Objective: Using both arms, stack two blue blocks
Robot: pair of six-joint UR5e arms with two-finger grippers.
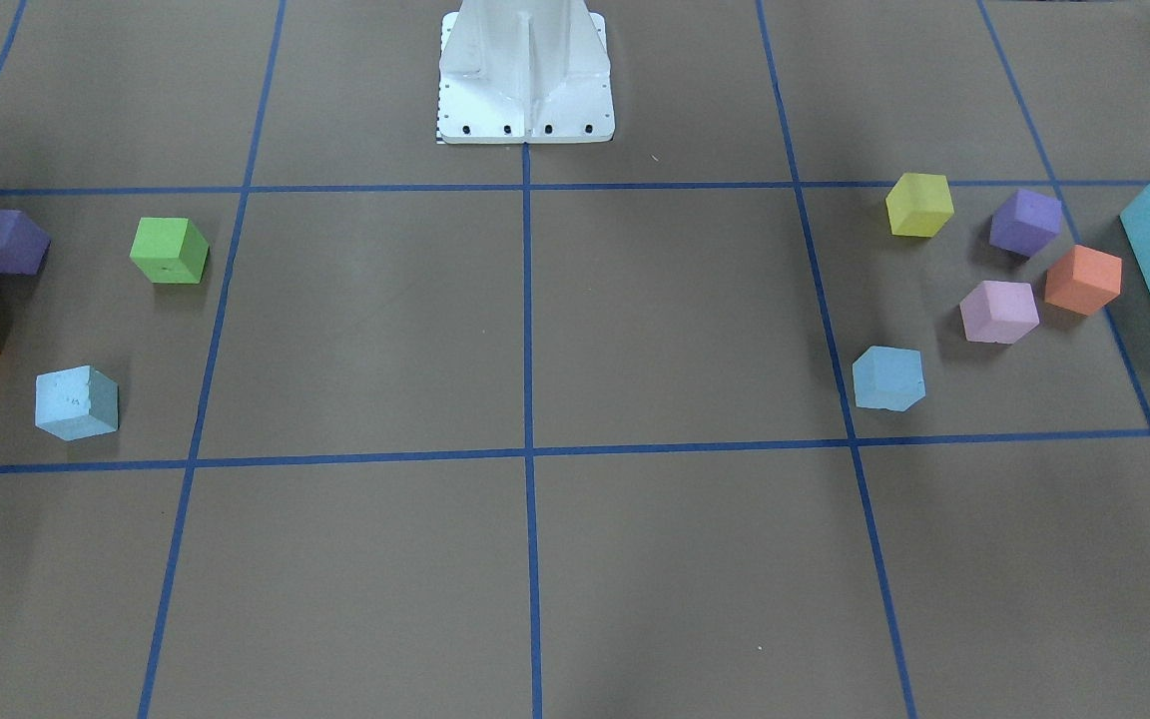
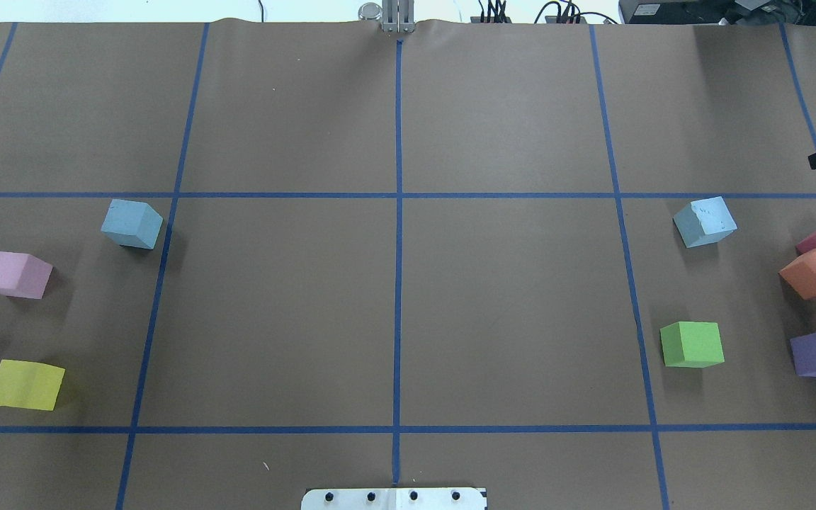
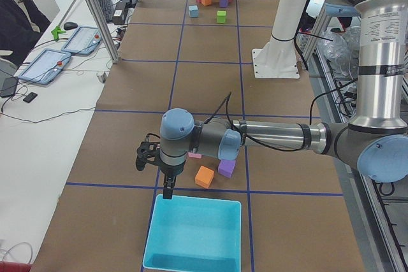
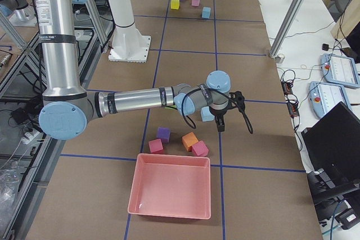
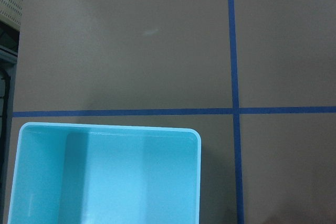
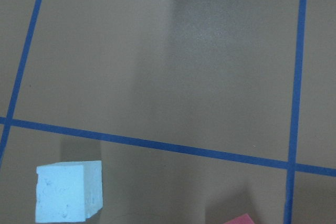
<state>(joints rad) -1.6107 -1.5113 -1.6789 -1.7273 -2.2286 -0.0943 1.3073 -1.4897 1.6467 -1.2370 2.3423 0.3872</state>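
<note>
Brown counter (image 2: pixel 507 319): one blue block (image 2: pixel 132 224) lay at nine o'clock, other blue block (image 2: pixel 705 221) at three, presumably one per arm; left claw (image 3: pixel 167 190) and right claw (image 4: pixel 219 124) openings untellable.

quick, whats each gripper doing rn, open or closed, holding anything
Left gripper: open or closed, cannot tell; it shows only in a side view. Holding nothing.
Right gripper: open or closed, cannot tell; no view shows its fingers clearly. Holding nothing.

Brown table (image 2: pixel 521 319) gridded with blue tape (image 2: pixel 398 283), white desk (image 3: pixel 38 138) alongside
</note>
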